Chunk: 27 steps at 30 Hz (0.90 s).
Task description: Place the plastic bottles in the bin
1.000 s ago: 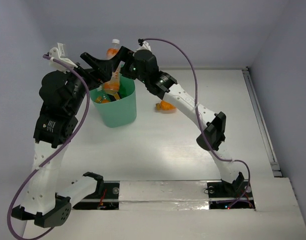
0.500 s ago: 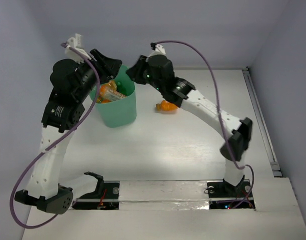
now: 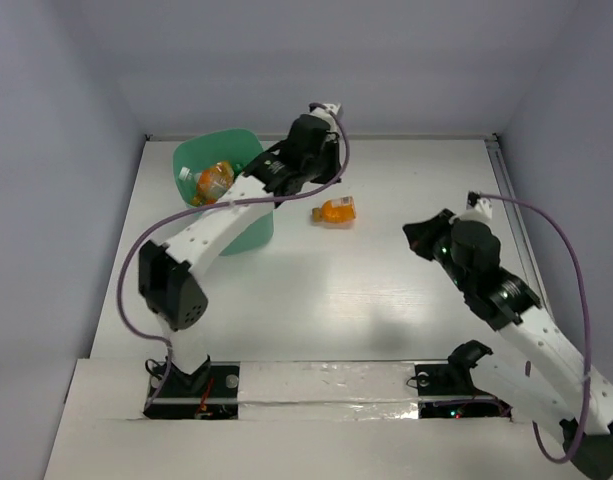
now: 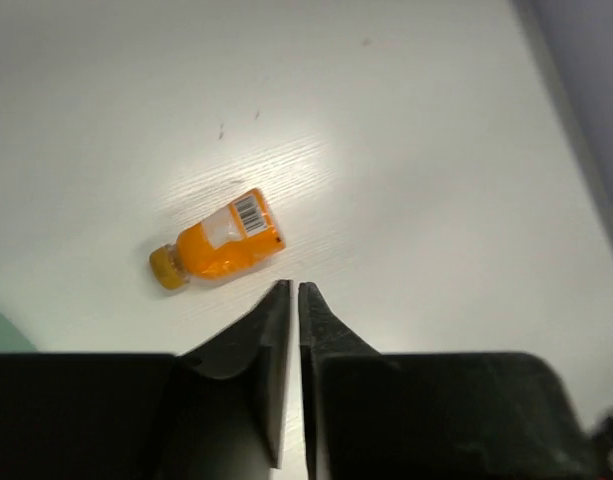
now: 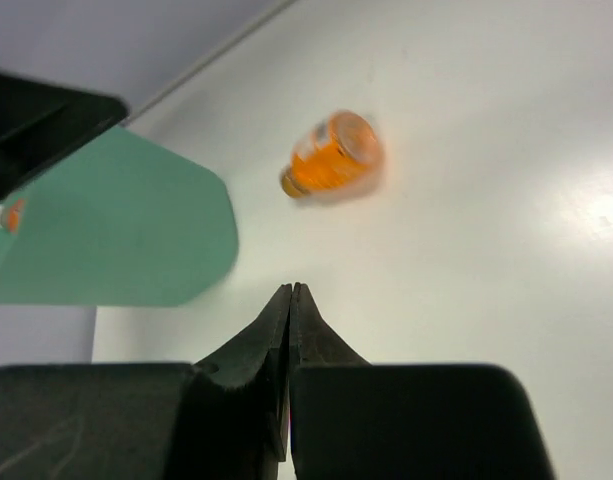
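A mint-green bin point(image 3: 248, 143) stands at the back left with orange-drink bottles point(image 3: 214, 180) inside. One orange bottle point(image 3: 336, 211) lies on its side on the table, right of the bin. My left arm reaches across the bin's near right rim. Its gripper point(image 4: 293, 286) hangs above the table close by that bottle point(image 4: 221, 245), jaws almost together with nothing between them. My right gripper point(image 3: 414, 236) hovers further right, shut and empty point(image 5: 291, 287), pointing toward the bottle point(image 5: 333, 153) and the bin point(image 5: 116, 220).
The white table ends at a rail point(image 3: 521, 240) on the right and grey walls at the back and sides. The left arm's purple cable point(image 3: 176, 225) loops in front of the bin.
Both grippers were open over the bin and have closed. The right arm pulled back to the right. The left arm swung across to the bin's right side, above the lying bottle.
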Tool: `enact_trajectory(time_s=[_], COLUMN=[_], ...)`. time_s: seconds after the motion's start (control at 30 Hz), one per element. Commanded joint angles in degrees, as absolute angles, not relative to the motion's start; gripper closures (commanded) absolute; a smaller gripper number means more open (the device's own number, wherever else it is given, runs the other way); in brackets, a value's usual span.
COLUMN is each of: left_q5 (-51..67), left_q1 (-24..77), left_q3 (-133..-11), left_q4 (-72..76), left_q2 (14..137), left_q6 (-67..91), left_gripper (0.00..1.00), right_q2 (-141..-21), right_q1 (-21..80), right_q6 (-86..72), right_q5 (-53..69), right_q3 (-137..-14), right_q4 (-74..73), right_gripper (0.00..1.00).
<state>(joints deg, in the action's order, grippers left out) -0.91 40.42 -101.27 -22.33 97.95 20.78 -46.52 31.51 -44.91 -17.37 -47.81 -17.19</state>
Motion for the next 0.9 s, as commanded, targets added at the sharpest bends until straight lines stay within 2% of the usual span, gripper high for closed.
enact_trajectory(time_s=[0.0, 0.03, 0.07, 0.17, 0.2, 0.3, 0.4, 0.57, 0.87], left_q5=[-4.6, -4.8, -5.0, -5.8, -5.1, -4.1, -2.7, -2.8, -0.3], left_q1=[42.0, 42.0, 42.5, 42.5, 42.5, 42.5, 42.5, 42.5, 41.9], left_q3=[-108.0, -108.7, -109.6, -113.6, -116.2, -120.7, -122.1, -123.0, -123.3], left_q4=[-26.0, -26.4, -26.6, -27.0, -27.3, -29.7, -31.5, -32.3, -33.0], left_q2=[103.1, 106.3, 108.1, 114.3, 115.9, 121.9, 125.3, 129.0, 135.7], left_q6=[13.9, 13.0, 12.2, 9.1, 8.3, 4.3, 0.5, -2.7, -2.0], left_gripper=[0.93, 0.84, 0.63, 0.23, 0.19, 0.15, 0.11, 0.03, 0.01], right_q2=[-37.3, -35.0, -31.0, -26.1, -23.9, -21.6, -22.8, -23.8, -25.0], right_q1=[31.6, 31.6, 31.6, 31.6, 31.6, 31.6, 31.6, 31.6, 31.6], right_q6=[-48.1, -48.9, -49.7, -50.4, -50.4, -49.8, -48.7, -46.8, -46.3], right_q5=[-21.5, -21.9, -22.3, -21.6, -21.4, -19.6, -20.0, -18.6, -15.8], right_q3=[-42.6, -41.4, -40.4, -37.9, -37.6, -37.4, -39.8, -41.0, -40.6], right_q4=[-27.8, -29.5, -30.8, -34.9, -36.5, -36.7, -38.5, -38.8, -38.4], right_gripper=[1.0, 0.99, 0.96, 0.65, 0.48, 0.3, 0.21, 0.17, 0.13])
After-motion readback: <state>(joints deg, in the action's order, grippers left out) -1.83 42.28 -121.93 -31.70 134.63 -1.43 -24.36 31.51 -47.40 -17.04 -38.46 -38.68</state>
